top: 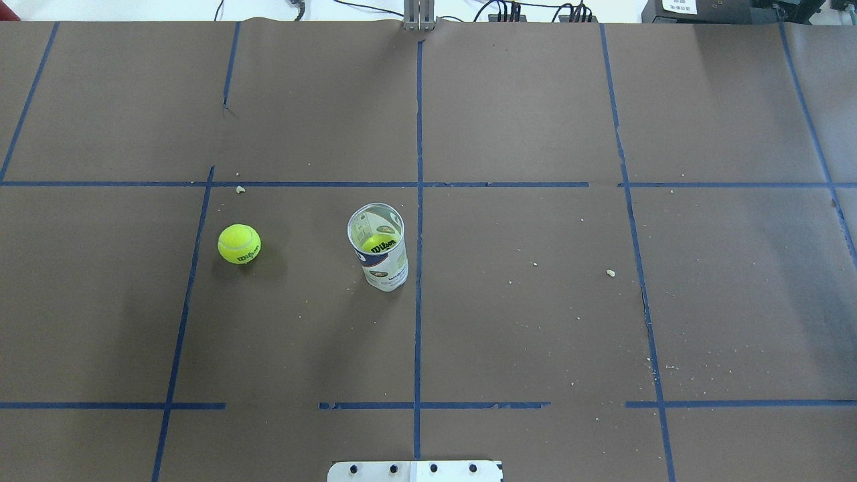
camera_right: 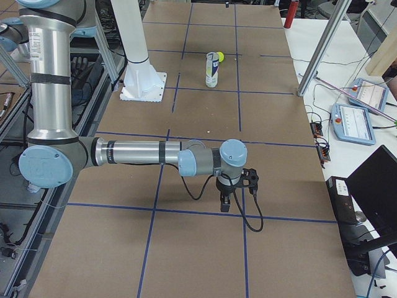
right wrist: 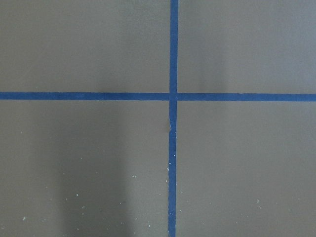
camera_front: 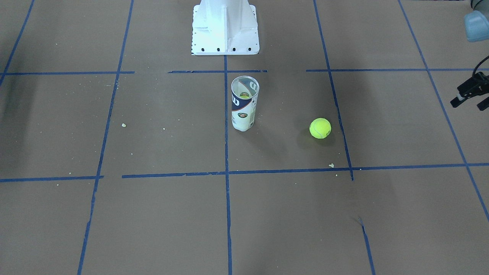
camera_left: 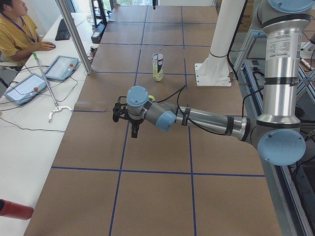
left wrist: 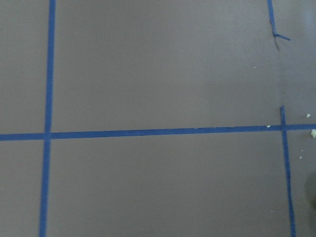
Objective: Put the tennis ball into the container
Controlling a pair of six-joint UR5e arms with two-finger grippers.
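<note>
The tennis ball [camera_front: 320,128] lies on the brown table, a short way to the robot's left of the container [camera_front: 244,103]; it also shows in the overhead view as a yellow-green ball [top: 239,244]. The container [top: 378,248] stands upright, open at the top, with another yellow ball resting inside it. My left gripper [camera_front: 471,97] hangs at the table's left end, well away from the ball, with its dark fingers apart and nothing in them. My right gripper [camera_right: 234,189] hovers over the table's opposite end, far from both; it is open.
The white metal pedestal [camera_front: 225,26] stands behind the container. Blue tape lines and small crumbs mark the brown paper. An operator [camera_left: 15,29] sits at a side desk with tablets [camera_left: 61,68]. A red cylinder [camera_left: 15,209] lies on that desk.
</note>
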